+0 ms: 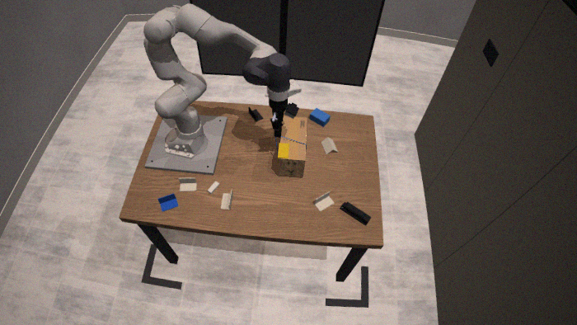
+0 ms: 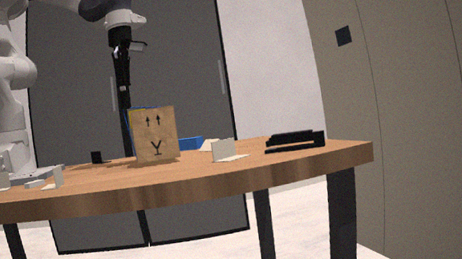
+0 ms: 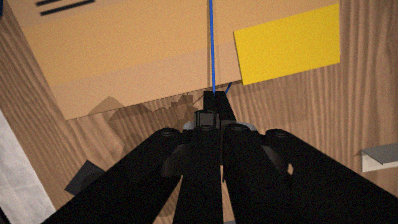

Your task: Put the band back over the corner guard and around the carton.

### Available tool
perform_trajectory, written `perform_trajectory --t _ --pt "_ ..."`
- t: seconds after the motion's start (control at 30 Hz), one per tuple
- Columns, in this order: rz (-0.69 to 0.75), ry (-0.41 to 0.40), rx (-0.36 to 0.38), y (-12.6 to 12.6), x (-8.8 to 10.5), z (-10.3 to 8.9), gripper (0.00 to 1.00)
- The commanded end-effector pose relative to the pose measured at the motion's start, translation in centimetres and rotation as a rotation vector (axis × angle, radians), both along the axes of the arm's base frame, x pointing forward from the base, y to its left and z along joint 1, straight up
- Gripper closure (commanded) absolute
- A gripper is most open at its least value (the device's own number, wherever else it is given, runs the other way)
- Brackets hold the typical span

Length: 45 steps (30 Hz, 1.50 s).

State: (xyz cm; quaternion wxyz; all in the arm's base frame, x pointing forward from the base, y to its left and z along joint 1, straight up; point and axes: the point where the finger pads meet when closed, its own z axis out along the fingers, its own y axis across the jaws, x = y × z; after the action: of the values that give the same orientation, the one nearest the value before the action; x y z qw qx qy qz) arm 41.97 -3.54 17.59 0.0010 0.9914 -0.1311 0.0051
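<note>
The carton (image 1: 295, 127) (image 2: 156, 135) (image 3: 125, 55) stands upright and looks level on the table. The yellow corner guard (image 1: 283, 151) (image 3: 289, 45) sits on its top left edge, near the front end. The blue band (image 1: 295, 141) (image 2: 129, 132) (image 3: 212, 45) crosses the carton's top behind the guard, not over it. My gripper (image 1: 278, 135) (image 2: 126, 106) (image 3: 213, 106) is shut on the band at the carton's left edge. The band stands off the left side there, slanting back in lower down. Its underside run is hidden.
A blue block (image 1: 320, 117) and black pieces (image 1: 292, 110) (image 1: 255, 114) lie behind the carton. A cream angle piece (image 1: 329, 145) lies to its right. Another (image 1: 324, 201) and a black part (image 1: 355, 213) lie front right; several small pieces lie front left.
</note>
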Motion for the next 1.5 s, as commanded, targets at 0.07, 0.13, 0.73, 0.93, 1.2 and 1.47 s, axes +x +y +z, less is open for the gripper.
perform_trajectory --t 0.07,0.13,0.73,0.93,1.2,1.47 --pt "0.006 0.01 0.005 -0.1 -0.4 -0.1 0.9" --pt "0.006 0.01 0.005 -0.3 -0.4 -0.1 0.9" --pt "0.006 0.01 0.005 -3.5 -0.5 -0.1 0.9" --pt "0.006 0.01 0.005 -4.5 -0.5 -0.1 0.9" --pt "0.006 0.01 0.005 -6.1 -0.5 -0.1 0.9" --pt "0.006 0.01 0.005 -6.7 -0.5 -0.1 0.9"
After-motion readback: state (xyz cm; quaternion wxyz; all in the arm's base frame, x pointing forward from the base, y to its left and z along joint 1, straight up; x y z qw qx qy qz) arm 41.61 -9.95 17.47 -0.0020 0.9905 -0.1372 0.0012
